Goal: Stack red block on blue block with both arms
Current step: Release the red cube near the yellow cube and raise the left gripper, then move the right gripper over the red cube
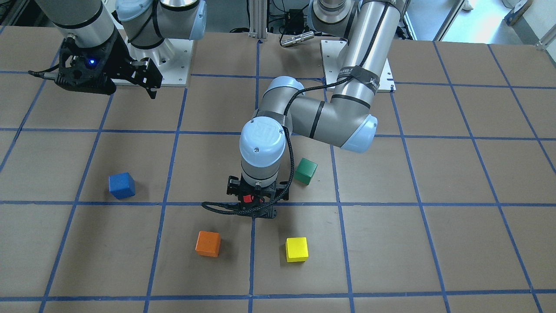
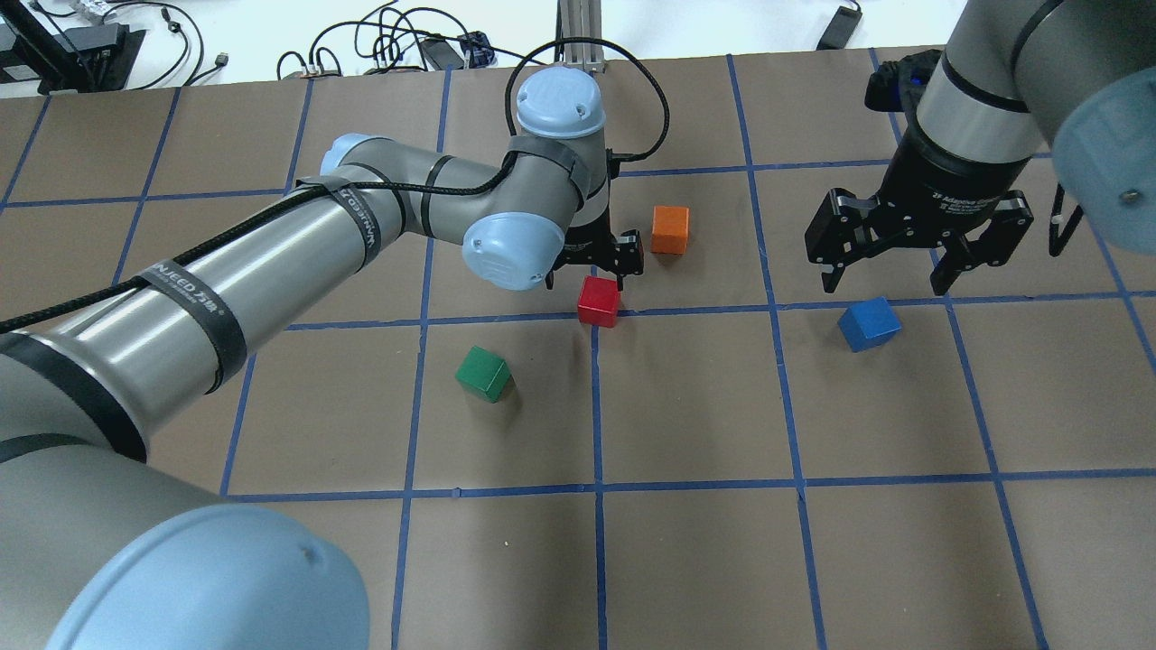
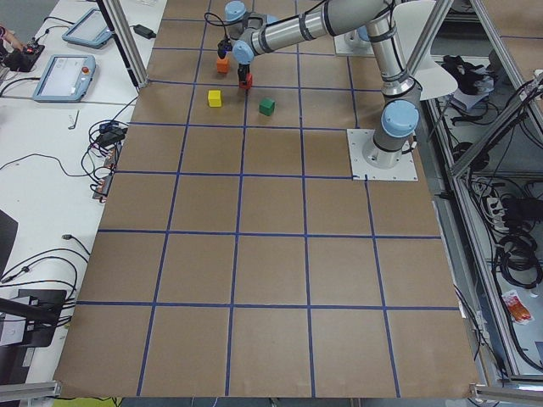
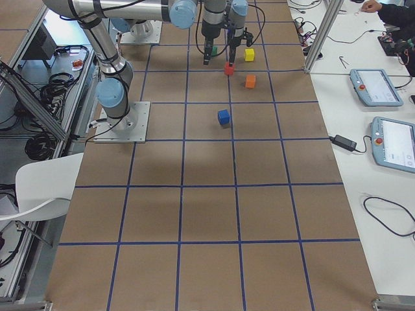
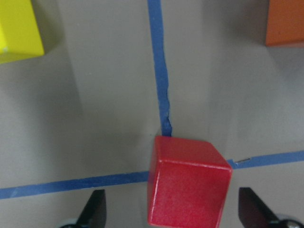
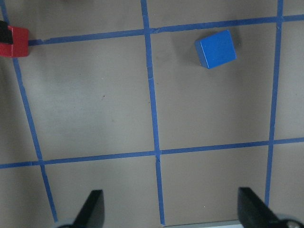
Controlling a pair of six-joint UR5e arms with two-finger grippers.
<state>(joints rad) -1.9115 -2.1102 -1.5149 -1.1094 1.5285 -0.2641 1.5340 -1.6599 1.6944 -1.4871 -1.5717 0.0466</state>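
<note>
Finds the small matte red cube (image 2: 599, 301) flat on the brown paper-covered table (image 2: 704, 406) at a crossing of blue tape lines (image 5: 159, 71), between the spread fingers of the left arm's black two-finger gripper (image 5: 172, 209), gaps either side, nothing gripped. Puts the small matte blue cube (image 2: 868, 323) well off to the right, alone, with the right arm's black gripper (image 2: 883, 275) raised nearby, jaws wide and empty
</note>
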